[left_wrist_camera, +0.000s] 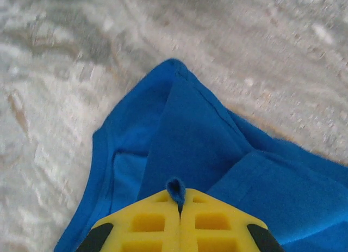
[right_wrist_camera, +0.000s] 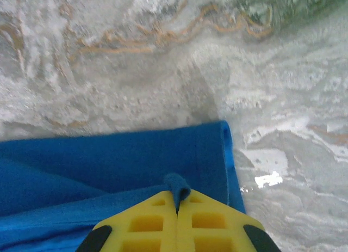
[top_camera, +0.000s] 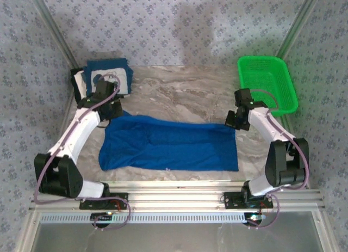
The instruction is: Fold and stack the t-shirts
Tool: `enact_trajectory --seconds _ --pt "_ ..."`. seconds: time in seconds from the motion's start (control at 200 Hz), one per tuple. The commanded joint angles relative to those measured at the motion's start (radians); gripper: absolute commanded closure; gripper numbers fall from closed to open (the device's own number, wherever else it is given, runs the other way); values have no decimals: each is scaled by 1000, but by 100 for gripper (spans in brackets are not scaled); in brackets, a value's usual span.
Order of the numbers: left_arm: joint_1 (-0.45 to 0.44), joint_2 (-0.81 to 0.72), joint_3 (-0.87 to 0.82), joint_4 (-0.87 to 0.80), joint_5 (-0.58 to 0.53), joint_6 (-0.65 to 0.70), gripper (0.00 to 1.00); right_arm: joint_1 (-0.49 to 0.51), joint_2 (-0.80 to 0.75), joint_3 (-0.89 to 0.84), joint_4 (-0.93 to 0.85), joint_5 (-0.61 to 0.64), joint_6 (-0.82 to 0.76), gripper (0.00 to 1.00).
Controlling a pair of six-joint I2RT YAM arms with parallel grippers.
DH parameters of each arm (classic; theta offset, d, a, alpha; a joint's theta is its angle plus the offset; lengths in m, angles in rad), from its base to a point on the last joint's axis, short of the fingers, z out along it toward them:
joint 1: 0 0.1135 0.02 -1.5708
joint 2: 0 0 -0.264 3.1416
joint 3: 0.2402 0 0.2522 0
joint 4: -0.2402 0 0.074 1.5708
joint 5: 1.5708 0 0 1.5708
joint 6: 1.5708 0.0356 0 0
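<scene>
Blue tee (top_camera: pixel 168 146) is lying on the table (top_camera: pixel 185 94), and I'm pinching its far corners, left gripper (left_wrist_camera: pixel 179 200) and right gripper (right_wrist_camera: pixel 177 200) both clamped on it.

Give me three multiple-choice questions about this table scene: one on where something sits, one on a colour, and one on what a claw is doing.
1. Where is the green basket?
A. At the far right corner of the table
B. At the near left corner
C. On top of the shirt

2. What colour is the spread t-shirt between the arms?
A. White
B. Royal blue
C. Red

3. What state is the left claw in?
A. Wide open over bare marble
B. Shut on the spread t-shirt's edge
C. Shut on the basket rim

Answers:
1 A: the top view shows it beyond the right arm.
2 B: it is blue in every view.
3 B: the left wrist view shows a tuft of blue cloth pinched in it, and the right claw holds the shirt the same way.
</scene>
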Motion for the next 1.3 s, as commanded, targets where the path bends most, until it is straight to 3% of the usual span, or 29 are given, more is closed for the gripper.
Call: enact_trajectory --seconds 0.0,0.325,1.294 --pt "8 -97 -69 -46 0 -82 100 3 -33 -33 -37 28 24 100" --pt "-17 -266 -260 -109 26 -226 100 2 -30 -68 -30 44 31 100" --pt "-20 -289 -490 -141 130 -390 100 30 -39 -216 -10 92 103 100"
